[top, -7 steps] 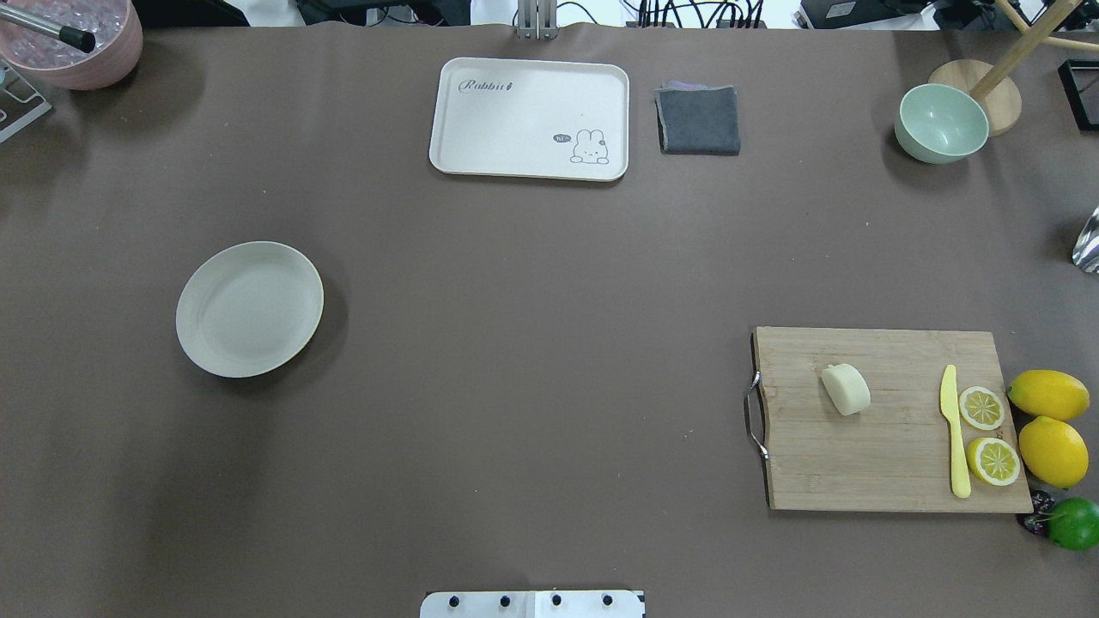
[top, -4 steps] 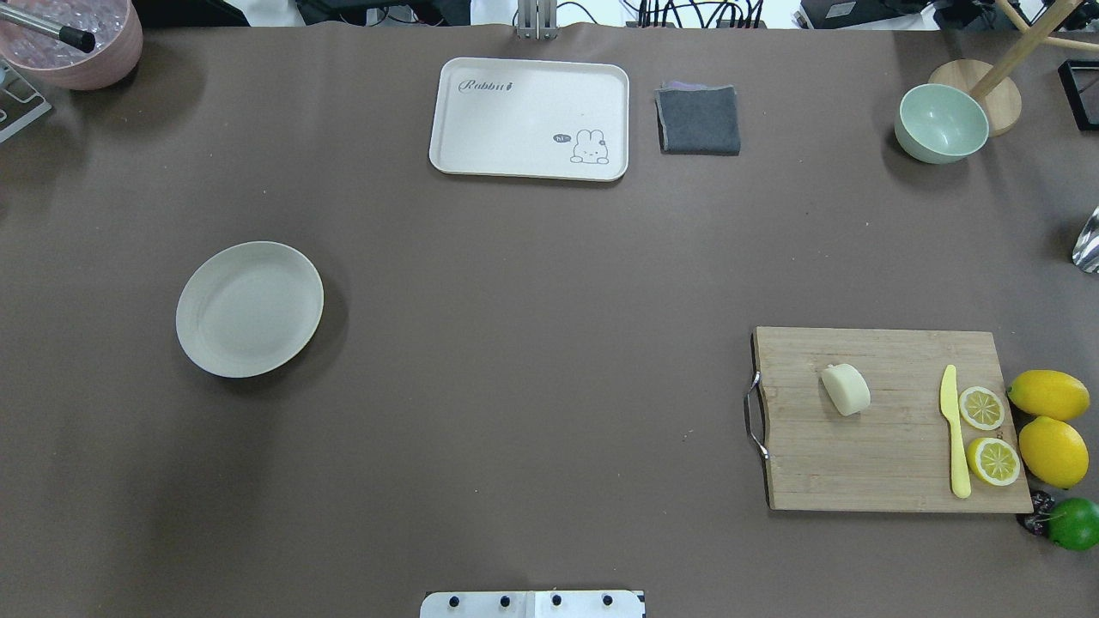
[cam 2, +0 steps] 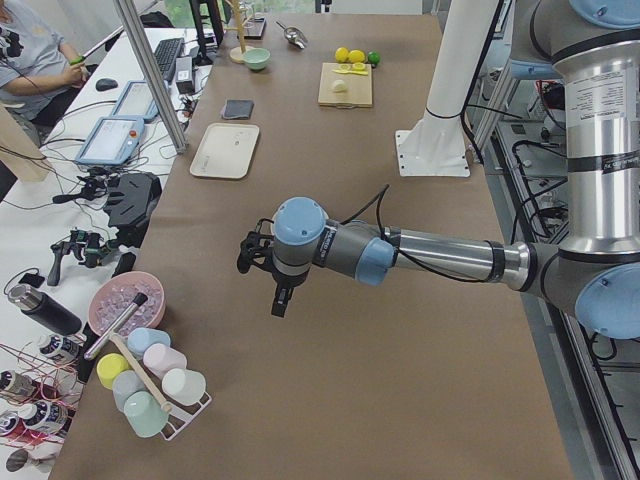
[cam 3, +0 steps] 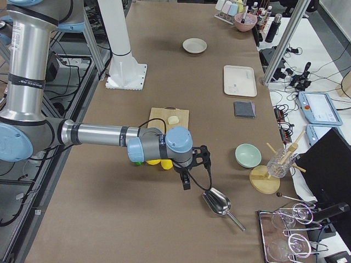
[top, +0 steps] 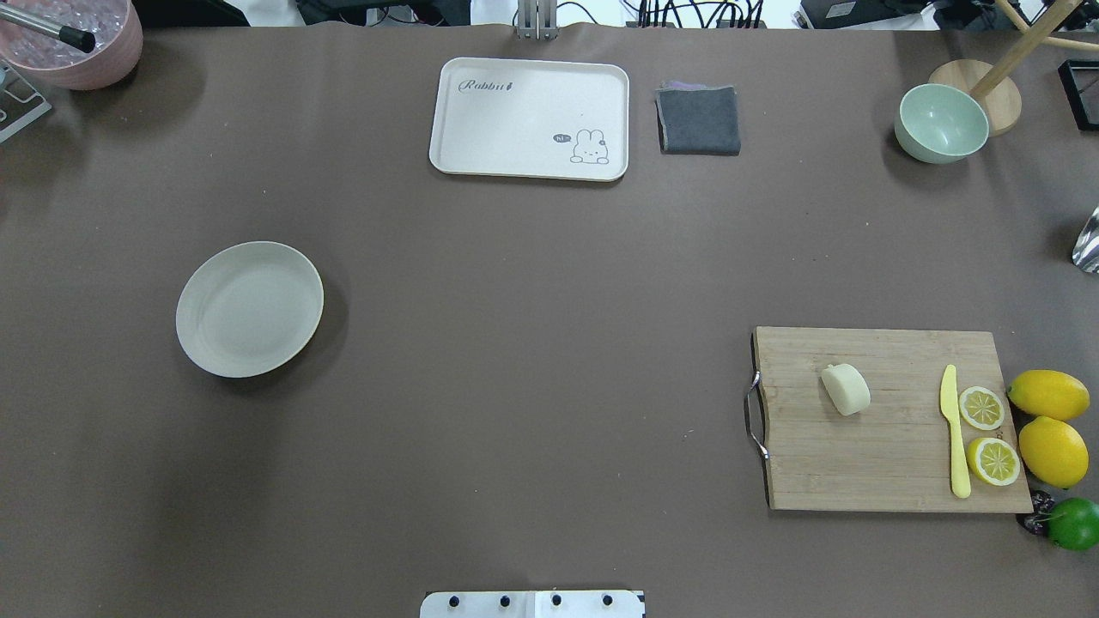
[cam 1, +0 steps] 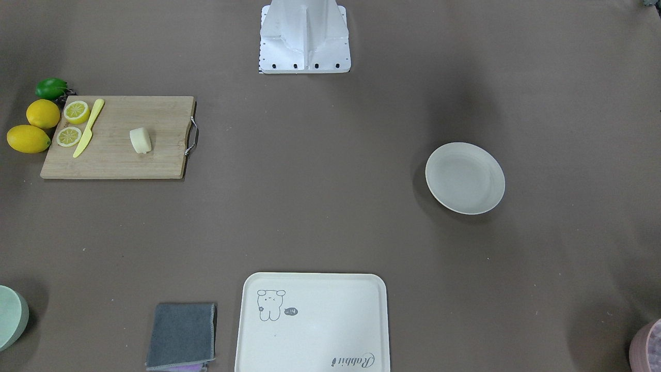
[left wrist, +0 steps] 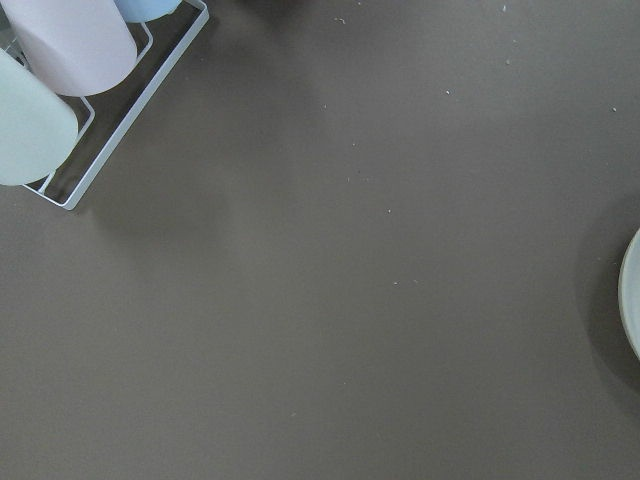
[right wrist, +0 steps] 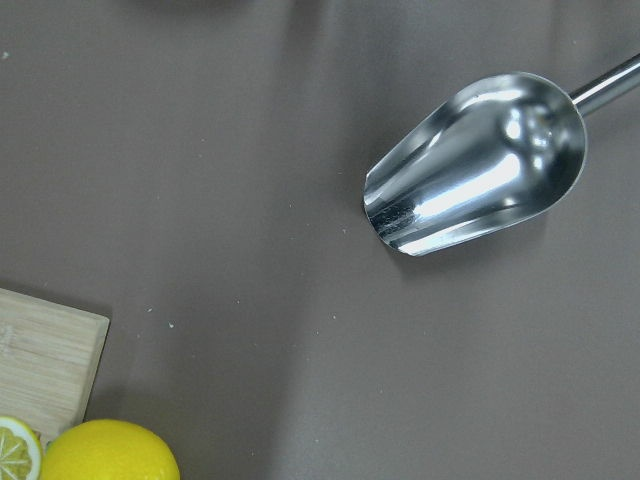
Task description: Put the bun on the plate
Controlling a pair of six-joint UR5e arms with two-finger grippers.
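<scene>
The pale cream bun point(top: 846, 389) lies on a wooden cutting board point(top: 893, 463) at the table's right side; the front-facing view shows the bun point(cam 1: 140, 140) too. The round off-white plate point(top: 249, 309) stands bare at the left side, and its rim point(left wrist: 634, 300) just enters the left wrist view. Only the exterior left view shows my left gripper point(cam 2: 280, 298), which hangs over the table between the plate's end and a cup rack point(cam 2: 150, 395). My right gripper point(cam 3: 186, 181) appears only in the exterior right view, beyond the lemons, near a metal scoop point(cam 3: 218, 201). I cannot tell whether either gripper is open or shut.
On the board lie a yellow knife point(top: 953, 429) and two lemon halves point(top: 981, 408). Whole lemons point(top: 1049, 395) and a lime point(top: 1073, 524) lie beside it. At the far edge are a cream tray point(top: 528, 118), a grey cloth point(top: 699, 120), a green bowl point(top: 941, 123) and a pink bowl point(top: 77, 43). A person point(cam 2: 35, 60) sits past the table.
</scene>
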